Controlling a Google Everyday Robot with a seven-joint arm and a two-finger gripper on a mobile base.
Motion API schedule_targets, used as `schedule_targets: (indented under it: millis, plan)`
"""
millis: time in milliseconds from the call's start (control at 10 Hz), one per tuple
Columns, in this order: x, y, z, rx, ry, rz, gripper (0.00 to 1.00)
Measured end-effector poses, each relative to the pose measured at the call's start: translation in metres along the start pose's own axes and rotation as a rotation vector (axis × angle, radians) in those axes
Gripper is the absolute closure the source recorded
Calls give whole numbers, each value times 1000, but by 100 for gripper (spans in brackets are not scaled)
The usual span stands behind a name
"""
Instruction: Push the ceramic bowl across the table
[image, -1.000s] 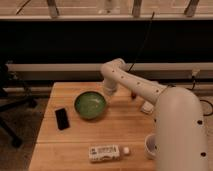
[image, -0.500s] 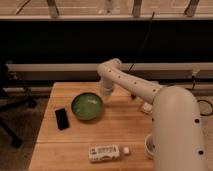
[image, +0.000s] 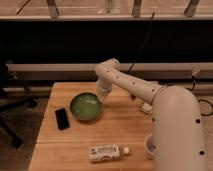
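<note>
The green ceramic bowl (image: 85, 106) sits on the light-brown wooden table (image: 120, 125), left of centre. My white arm reaches from the lower right over the table. The gripper (image: 102, 93) is at the bowl's right rear edge, right against it. A white cup (image: 149, 145) stands at the front right, partly hidden by my arm.
A black phone (image: 62, 118) lies left of the bowl. A white bottle (image: 106, 152) lies on its side near the front edge. A small white object (image: 146, 107) lies right of centre. A dark office chair (image: 10, 107) stands to the left.
The bowl has slid left and a little toward the front, closer to the phone. The gripper has followed it leftward.
</note>
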Motion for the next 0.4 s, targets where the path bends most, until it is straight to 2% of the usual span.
schedule_targets:
  millis: [200,400]
  plan:
    - [-8,-3,1,6,-14,-16,100]
    - [-12,-5,-3,9,-40,-21,93]
